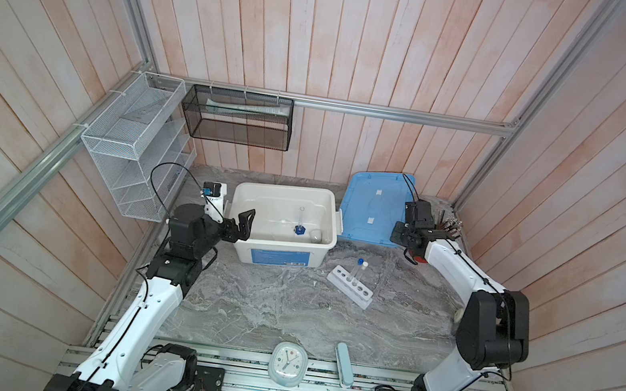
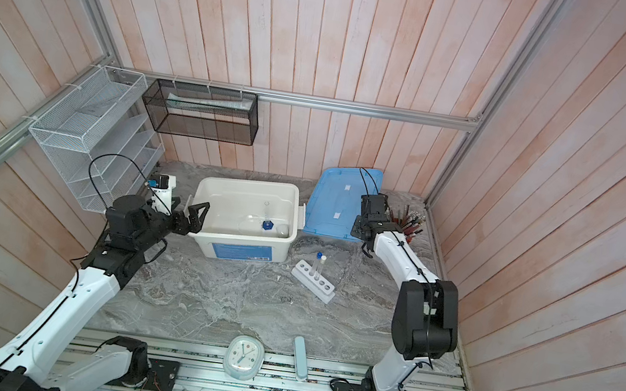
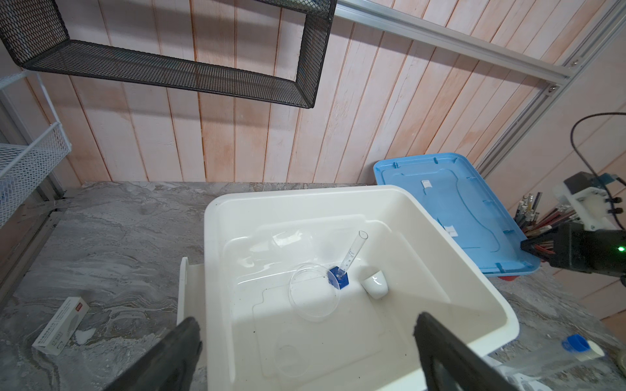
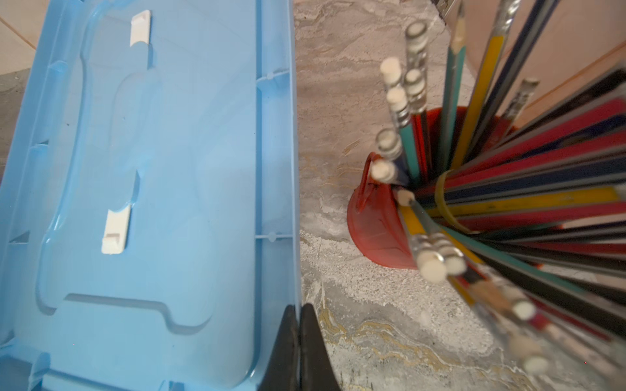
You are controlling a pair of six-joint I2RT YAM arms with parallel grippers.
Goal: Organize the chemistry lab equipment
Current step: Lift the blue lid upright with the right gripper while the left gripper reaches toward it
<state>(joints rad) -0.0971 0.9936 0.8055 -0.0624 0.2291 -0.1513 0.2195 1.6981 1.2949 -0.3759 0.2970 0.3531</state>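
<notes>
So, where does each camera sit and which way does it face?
Both top views: high behind the arms, looking down on the table; both arms show.
Left wrist: faces the white bin; open left end effector shows.
Right wrist: looks down at blue lid and red cup; shut right end effector shows.
Shared: blue lid, all views.

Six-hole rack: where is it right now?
In both top views the six-hole rack sits on the table, right of centre, in front of the white bin, holding two capped tubes.

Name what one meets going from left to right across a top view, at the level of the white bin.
white wire shelf → white bin → blue lid → red cup of pencils
</notes>
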